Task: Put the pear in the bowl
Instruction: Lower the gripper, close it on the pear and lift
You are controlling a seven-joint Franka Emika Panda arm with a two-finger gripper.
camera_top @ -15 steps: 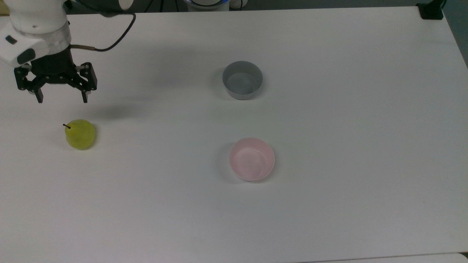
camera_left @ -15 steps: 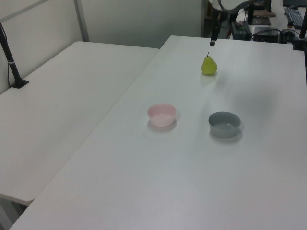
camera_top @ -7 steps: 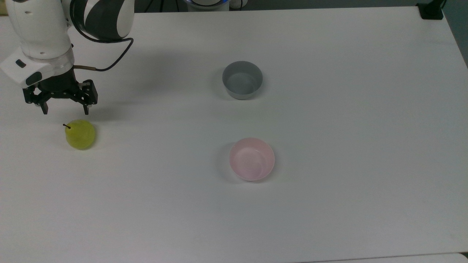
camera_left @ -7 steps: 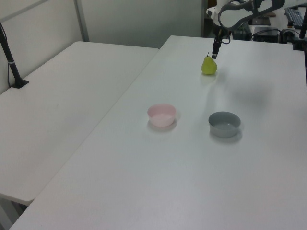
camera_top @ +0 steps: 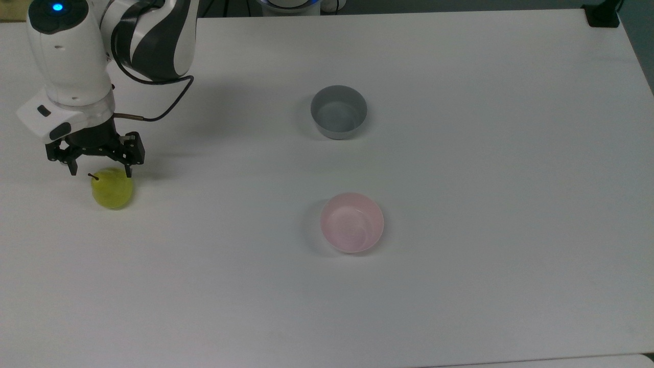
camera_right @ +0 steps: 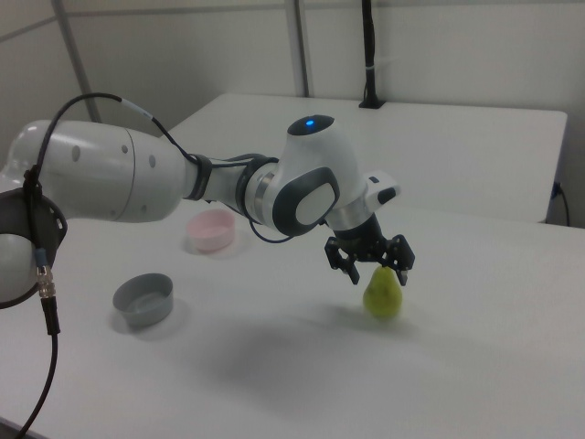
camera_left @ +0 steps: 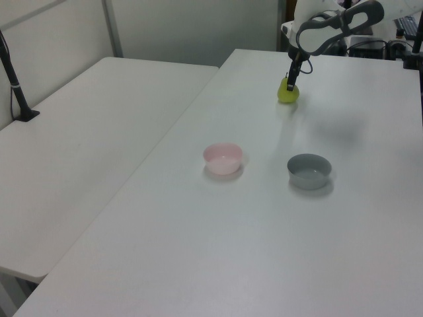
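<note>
The pear stood on the white worktop, near the top view's left edge. Its little brown stem stuck up from the top. The pincer hung right over the pear with its two black fingers spread wide open. One finger came down on each side of the top of the fruit. In the right view the pincer sat low at the pear's narrow top end. I could not tell if the fingers touched the fruit. In the left view the pincer covered part of the pear, far back on the worktop.

The pink bowl sat well apart from the pear, near the middle of the worktop. It had nothing in it. A grey bowl sat farther up in the top view, apart from the pink one. In the left view the pink bowl was on the left view's left and the grey bowl on the left view's right. A black cable looped from the big white arm down to the wrist.
</note>
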